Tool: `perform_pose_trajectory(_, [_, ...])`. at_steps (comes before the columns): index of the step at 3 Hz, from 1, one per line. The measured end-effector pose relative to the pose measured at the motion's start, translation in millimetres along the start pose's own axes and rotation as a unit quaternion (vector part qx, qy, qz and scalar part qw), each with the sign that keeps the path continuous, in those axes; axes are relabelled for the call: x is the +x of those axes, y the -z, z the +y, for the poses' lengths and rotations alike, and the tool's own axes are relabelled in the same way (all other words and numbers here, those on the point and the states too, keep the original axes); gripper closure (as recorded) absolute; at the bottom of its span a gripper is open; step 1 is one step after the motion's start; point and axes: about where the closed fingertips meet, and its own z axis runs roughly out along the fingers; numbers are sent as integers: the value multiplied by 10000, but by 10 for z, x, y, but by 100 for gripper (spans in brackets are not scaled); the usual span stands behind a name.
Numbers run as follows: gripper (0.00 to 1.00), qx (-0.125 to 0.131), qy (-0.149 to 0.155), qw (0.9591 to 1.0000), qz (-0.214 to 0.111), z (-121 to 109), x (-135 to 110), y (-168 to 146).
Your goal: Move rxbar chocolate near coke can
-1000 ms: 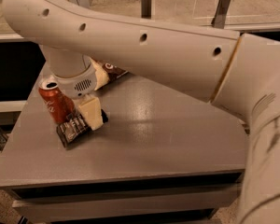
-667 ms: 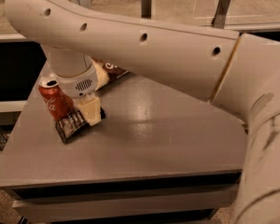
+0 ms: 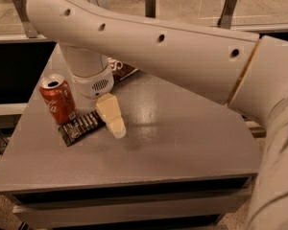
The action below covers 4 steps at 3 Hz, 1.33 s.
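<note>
The gripper [image 3: 113, 120] hangs low over the left half of the grey table [image 3: 182, 147]; whether it is open or closed, I cannot tell. The rxbar chocolate [image 3: 81, 126] lies flat just left of it, its right end meeting the gripper, with the coke can [image 3: 57, 98] upright just beyond it.

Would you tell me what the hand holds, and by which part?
Cannot tell: the hand is at the end of the rxbar chocolate away from the coke can.

Warm, dim light; pale overhead glare on grey table [image 3: 192, 147] near gripper [image 3: 116, 127], low beside rxbar chocolate [image 3: 81, 126].
</note>
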Motion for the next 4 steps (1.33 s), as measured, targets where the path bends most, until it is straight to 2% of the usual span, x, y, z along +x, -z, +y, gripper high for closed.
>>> perform_pose_trajectory(2, [0,215,-22,9997,72,12,96,281])
perform_pose_trajectory(4, [0,508,-308,9981,143,109,559,639])
